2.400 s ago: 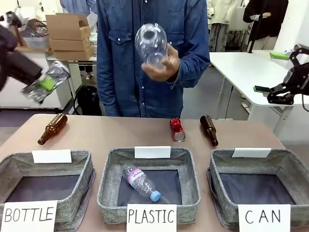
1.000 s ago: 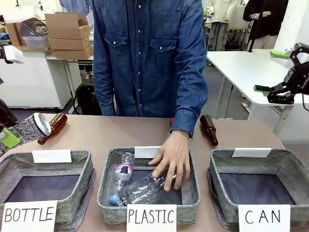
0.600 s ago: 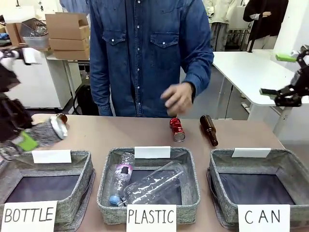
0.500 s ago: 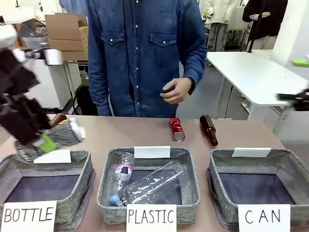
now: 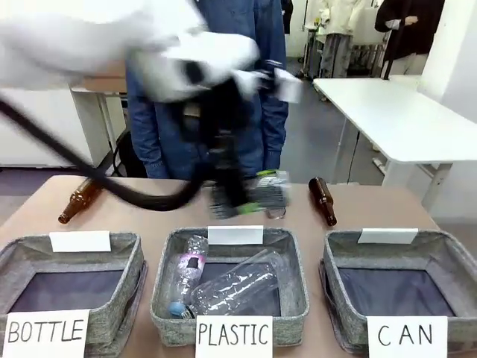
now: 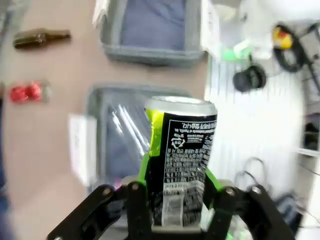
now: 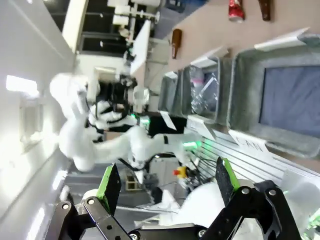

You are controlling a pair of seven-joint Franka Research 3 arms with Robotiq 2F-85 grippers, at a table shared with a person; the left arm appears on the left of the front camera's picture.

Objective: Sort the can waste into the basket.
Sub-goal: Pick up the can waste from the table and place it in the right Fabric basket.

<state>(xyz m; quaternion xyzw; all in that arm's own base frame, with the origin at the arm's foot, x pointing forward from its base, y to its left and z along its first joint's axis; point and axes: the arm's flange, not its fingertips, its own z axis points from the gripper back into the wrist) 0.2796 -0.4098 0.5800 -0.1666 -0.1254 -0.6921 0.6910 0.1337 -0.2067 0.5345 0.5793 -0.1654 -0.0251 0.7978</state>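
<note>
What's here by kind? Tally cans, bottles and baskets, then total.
Cans: 2, dark can, red can
Brown glass bottles: 2, left bottle, right bottle
Clear plastic bottles: 2, labelled bottle, large bottle
Baskets: 3, BOTTLE basket, PLASTIC basket, CAN basket
Total: 9

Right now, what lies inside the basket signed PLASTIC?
Two clear plastic bottles: a small bottle with pink label and blue cap, and a larger bottle against it. The PLASTIC basket's near wall and sign hide the floor's front strip.
</note>
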